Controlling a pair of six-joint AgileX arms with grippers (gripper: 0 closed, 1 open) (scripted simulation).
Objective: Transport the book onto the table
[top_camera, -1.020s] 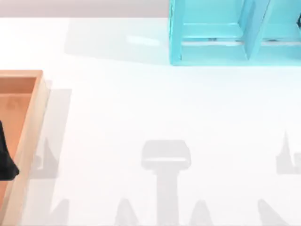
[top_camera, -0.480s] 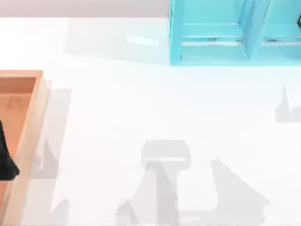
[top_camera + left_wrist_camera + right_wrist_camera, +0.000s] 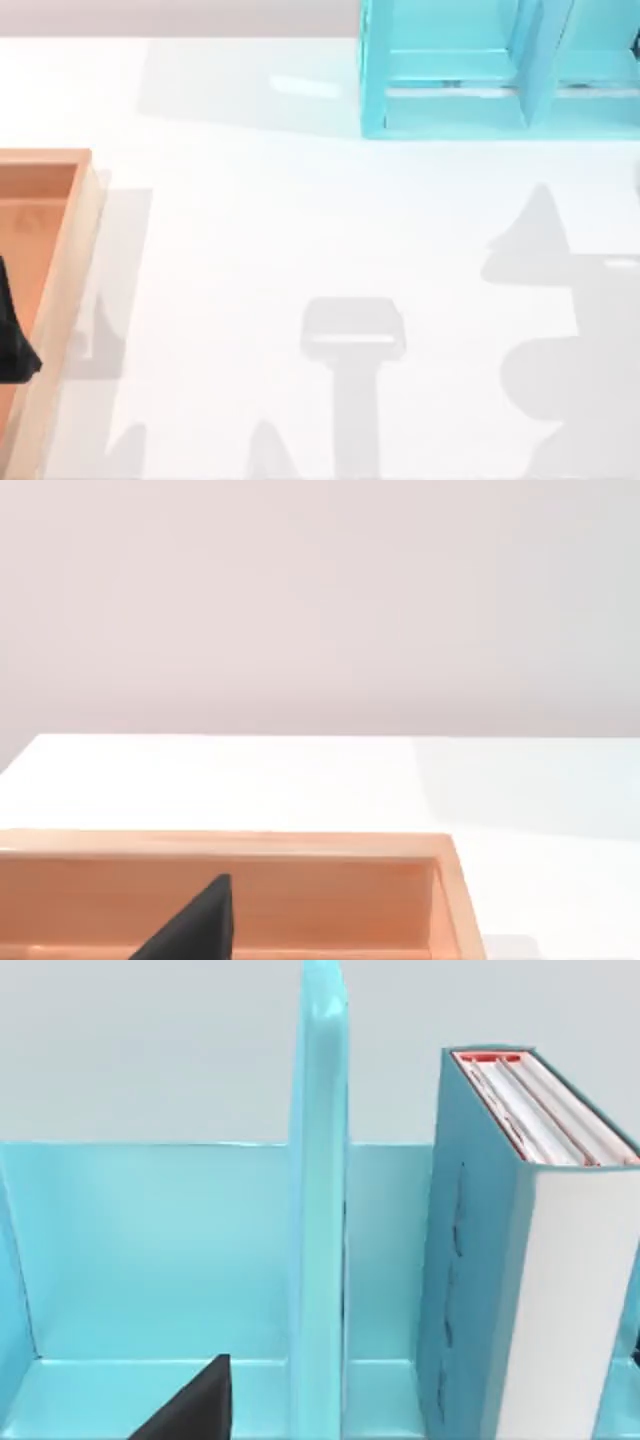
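The book [image 3: 520,1260] stands upright in the light-blue shelf unit [image 3: 450,90], which sits at the upper right of the top view on the far side of the glossy white table [image 3: 300,230]. In the right wrist view the book occupies the compartment at the right of the frame, just past the vertical divider [image 3: 318,1210]. Its long axis runs up and down, the white page edges face the camera and slightly right, and the red mark shows at its top end.

The right gripper [image 3: 190,1405] appears as one dark fingertip at the lower left of that wrist view, in front of the neighbouring compartment rather than the one holding the book. Whether its fingers are spread or pressed together cannot be told. The book therefore lies ahead of that gripper and off toward the frame's right, with the divider between them. The right arm is clearly the nearer one, and its coming move likely needs a sideways shift across the divider before reaching in.

The left gripper [image 3: 195,925] hangs over the orange-brown wooden tray [image 3: 60,260] at the left edge of the top view, well apart from the shelf. Its fingers cannot be judged either.
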